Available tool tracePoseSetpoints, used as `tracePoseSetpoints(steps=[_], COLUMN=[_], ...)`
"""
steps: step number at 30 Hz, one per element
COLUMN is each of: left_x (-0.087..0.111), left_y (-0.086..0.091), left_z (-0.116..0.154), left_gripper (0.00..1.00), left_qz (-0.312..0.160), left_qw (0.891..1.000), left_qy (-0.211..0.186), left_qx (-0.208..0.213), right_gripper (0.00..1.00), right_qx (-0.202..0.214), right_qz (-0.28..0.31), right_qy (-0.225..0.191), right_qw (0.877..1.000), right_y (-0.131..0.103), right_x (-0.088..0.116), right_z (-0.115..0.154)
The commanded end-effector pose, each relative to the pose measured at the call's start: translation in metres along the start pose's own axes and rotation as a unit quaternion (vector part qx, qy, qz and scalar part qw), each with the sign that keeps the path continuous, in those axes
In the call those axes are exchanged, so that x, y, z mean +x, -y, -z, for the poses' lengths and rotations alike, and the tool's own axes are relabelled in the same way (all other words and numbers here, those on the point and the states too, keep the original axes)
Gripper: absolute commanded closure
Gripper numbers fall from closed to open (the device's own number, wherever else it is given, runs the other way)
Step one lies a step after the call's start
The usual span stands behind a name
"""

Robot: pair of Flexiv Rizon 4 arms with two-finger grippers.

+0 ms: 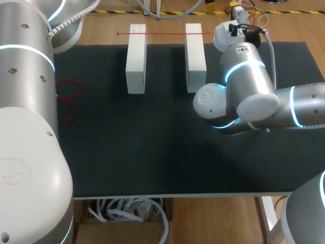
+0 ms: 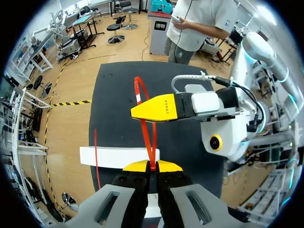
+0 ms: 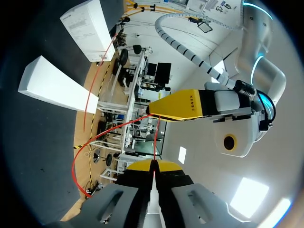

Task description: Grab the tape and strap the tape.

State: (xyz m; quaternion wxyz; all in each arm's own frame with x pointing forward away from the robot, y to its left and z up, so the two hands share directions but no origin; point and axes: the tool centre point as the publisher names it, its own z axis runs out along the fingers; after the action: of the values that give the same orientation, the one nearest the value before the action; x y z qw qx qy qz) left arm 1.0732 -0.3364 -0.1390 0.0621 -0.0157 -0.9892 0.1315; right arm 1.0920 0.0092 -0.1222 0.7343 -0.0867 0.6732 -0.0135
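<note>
Left pincer (image 2: pixel 152 166) and right pincer (image 3: pixel 152 165): each clamped, yellow tips pressed together on the red tape (image 2: pixel 147 142).

Just ahead of the left pincer, a tall loop of that tape, crossed in front by one yellow finger of the right pincer. Just beyond the tips, a white block (image 2: pixel 114 156) lying crosswise on the black mat (image 2: pixel 114 104), with another red strand over it near one end.

Ahead of the right pincer, the left pincer's yellow finger. Further out, a slack red curve leading toward the two white blocks.

From the head view, yellow pincer fingers partly in view at the top edge. Left arm (image 1: pixel 25 127) filling the frame's left side. Right arm (image 1: pixel 254 96) bent across the middle right, covering part of the mat. Upper middle: left block (image 1: pixel 136 61) and right block (image 1: pixel 195 58) side by side, apart, with a straight red run of tape across their far ends. At the mat's left edge, red loops (image 1: pixel 68 94), partly behind the left arm. Wooden floor along the top of the frame.
</note>
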Motion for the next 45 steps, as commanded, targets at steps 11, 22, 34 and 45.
tracePoseSetpoints(steps=[11, 22, 34, 45], left_x=[-0.001, -0.001, -0.001, -0.001], left_y=[0.001, 0.001, 0.001, 0.001], left_z=[0.001, 0.001, 0.001, 0.001], left_gripper=[1.00, 1.00, 1.00, 1.00], left_qz=[0.001, 0.001, 0.001, 0.001], left_qw=[1.000, 1.000, 1.000, 1.000], left_qy=[-0.002, -0.002, -0.002, -0.002], left_qx=[-0.003, -0.003, -0.003, -0.003], right_gripper=[1.00, 1.00, 1.00, 1.00], right_qx=[-0.002, -0.010, -0.016, -0.013], right_qz=[0.001, -0.005, -0.019, -0.030], right_qy=[-0.005, -0.005, 0.001, 0.001], right_qw=[1.000, 1.000, 1.000, 0.999], right_y=[-0.004, -0.011, -0.011, -0.005], right_x=[-0.003, -0.003, -0.005, -0.005], right_z=[0.004, 0.004, 0.004, 0.007])
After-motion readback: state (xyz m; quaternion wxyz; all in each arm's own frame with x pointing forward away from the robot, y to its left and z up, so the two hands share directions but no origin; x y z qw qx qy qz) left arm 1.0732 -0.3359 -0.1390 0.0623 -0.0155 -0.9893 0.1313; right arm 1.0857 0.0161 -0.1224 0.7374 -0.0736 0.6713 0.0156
